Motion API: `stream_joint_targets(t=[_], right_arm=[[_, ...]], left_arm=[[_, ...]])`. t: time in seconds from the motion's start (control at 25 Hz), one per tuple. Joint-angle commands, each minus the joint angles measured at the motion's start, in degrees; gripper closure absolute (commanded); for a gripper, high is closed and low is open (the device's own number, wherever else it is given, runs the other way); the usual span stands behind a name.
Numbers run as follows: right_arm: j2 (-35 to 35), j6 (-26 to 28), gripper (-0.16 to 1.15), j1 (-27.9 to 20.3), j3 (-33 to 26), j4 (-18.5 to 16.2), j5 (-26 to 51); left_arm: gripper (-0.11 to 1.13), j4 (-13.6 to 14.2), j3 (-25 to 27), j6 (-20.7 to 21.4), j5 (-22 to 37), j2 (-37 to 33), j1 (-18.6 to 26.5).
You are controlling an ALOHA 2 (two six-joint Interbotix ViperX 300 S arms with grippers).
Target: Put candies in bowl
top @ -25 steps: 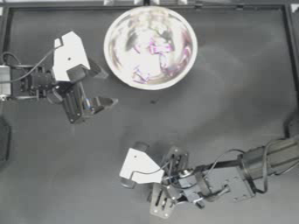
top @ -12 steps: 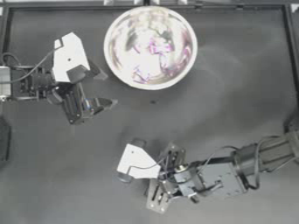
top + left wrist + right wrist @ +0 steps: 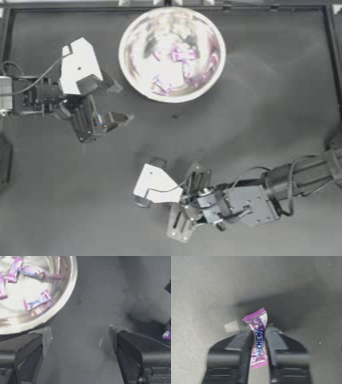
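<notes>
The bowl (image 3: 172,54) is large, round and shiny, and stands at the table's far middle. Several white candies with pink ends lie inside it (image 3: 36,301). My right gripper (image 3: 258,331) is low over the table's near middle (image 3: 189,204), shut on one candy (image 3: 257,341) that stands upright between its jaws. In the left wrist view that held candy (image 3: 167,334) shows only as a pink end at the picture's edge. My left gripper (image 3: 80,336) hangs open and holds nothing, at the left side of the table just beside the bowl's rim (image 3: 115,103).
Dark table surface (image 3: 267,115) lies between the right gripper and the bowl. A small pale scrap (image 3: 231,326) lies on the table beside the right gripper's jaws. The table's raised frame (image 3: 200,7) runs right behind the bowl.
The right arm has shifted slightly to the left and turned a little. The left arm and the bowl have not moved.
</notes>
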Motion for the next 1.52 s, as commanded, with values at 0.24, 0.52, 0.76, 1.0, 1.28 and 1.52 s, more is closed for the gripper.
stream_joint_targets(t=[0.24,0.52,0.76,1.0,1.28,1.52], right_arm=[[-1.4,-1.1,0.55,0.4,-2.8,-0.3,1.8],[-5.8,-0.5,0.56,0.2,-2.0,-4.4,4.0],[-12.0,1.1,0.56,-2.0,1.2,-8.3,3.2],[-19.2,3.1,0.56,-6.0,5.8,-12.8,-1.8],[-26.5,8.8,0.56,-15.0,12.4,-21.5,-13.5],[-27.0,9.6,0.57,-23.6,13.8,-24.4,-21.1]], left_arm=[[0.04,-0.3,-0.3,-0.1,-0.4,-1.8,-0.1],[0.04,-0.8,0.8,-0.1,-0.4,-2.3,-0.1],[0.04,-1.1,1.7,-0.1,-0.4,-3.2,-0.1],[0.04,-1.1,2.3,-0.1,-0.4,-5.1,-0.1],[0.04,-1.1,3.8,-0.1,-3.4,-6.1,-0.1],[0.04,-1.4,3.9,-0.1,-4.0,-6.1,-0.1]])
